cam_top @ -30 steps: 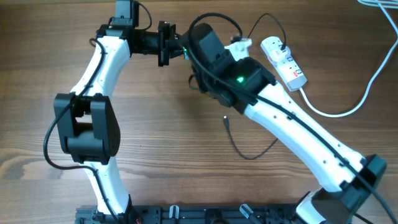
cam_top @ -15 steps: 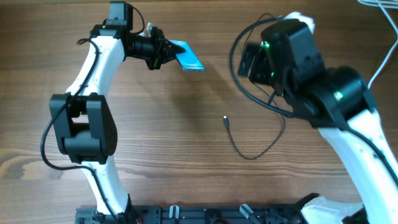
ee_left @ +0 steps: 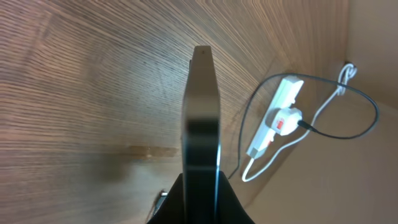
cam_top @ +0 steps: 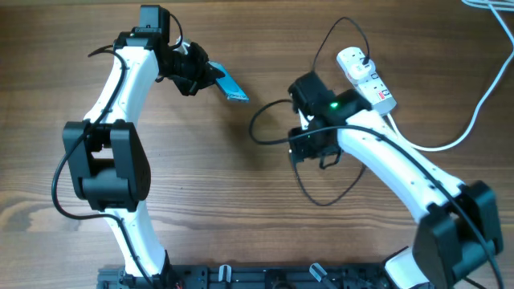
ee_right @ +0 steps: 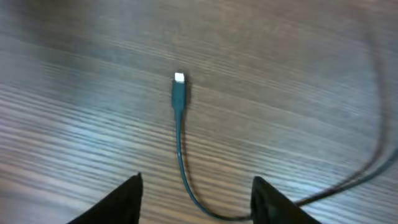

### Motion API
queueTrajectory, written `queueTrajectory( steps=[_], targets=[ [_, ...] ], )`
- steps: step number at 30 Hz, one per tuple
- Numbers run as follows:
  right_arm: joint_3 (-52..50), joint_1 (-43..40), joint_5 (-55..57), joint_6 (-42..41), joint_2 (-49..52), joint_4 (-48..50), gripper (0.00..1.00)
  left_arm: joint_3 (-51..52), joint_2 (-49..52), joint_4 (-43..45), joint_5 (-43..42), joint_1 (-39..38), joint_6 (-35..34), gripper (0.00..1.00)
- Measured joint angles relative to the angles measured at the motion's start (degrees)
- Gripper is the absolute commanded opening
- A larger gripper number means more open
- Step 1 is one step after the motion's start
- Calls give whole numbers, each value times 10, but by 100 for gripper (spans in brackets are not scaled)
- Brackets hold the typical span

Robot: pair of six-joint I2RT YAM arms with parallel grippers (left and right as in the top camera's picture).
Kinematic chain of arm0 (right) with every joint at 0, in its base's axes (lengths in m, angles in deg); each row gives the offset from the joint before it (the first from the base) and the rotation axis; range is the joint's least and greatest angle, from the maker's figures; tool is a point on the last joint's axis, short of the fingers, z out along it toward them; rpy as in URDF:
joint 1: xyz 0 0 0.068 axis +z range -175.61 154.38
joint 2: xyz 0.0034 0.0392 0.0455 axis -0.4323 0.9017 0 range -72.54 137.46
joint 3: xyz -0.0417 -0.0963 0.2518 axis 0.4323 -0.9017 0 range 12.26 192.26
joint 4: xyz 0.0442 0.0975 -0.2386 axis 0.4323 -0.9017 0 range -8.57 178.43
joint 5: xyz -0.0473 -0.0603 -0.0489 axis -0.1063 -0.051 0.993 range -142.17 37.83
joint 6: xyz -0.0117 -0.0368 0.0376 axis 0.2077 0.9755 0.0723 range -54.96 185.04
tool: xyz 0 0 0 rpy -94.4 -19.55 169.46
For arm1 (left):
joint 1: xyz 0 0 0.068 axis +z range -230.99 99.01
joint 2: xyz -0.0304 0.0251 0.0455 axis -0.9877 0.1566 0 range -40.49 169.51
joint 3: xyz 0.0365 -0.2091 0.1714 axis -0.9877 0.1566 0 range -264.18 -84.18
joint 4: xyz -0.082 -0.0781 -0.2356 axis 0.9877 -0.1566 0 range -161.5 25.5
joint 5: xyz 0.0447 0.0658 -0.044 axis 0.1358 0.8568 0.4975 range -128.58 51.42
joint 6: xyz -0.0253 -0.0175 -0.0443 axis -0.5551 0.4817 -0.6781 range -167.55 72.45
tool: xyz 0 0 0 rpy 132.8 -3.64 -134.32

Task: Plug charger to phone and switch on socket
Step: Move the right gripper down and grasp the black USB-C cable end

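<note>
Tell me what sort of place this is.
Probably a robotics lab workbench rather than a home desk: a left arm and a right arm work over a plain wooden table, where a socket and a charger lie.

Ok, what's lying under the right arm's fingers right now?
The charger's connector tip lies on the wooden table, just ahead of the open right fingers. From overhead the arm covers it.
</note>
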Motion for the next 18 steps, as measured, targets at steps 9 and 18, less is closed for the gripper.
queueTrajectory(
  steps=[9, 18],
  targets=[
    [-50, 24, -6, -6, 59, 86, 54, 0, 0, 0, 14, 0, 0, 4],
    [-52, 56, 52, -56, 85, 120, 37, 0, 0, 0, 16, 0, 0, 4]
  ],
)
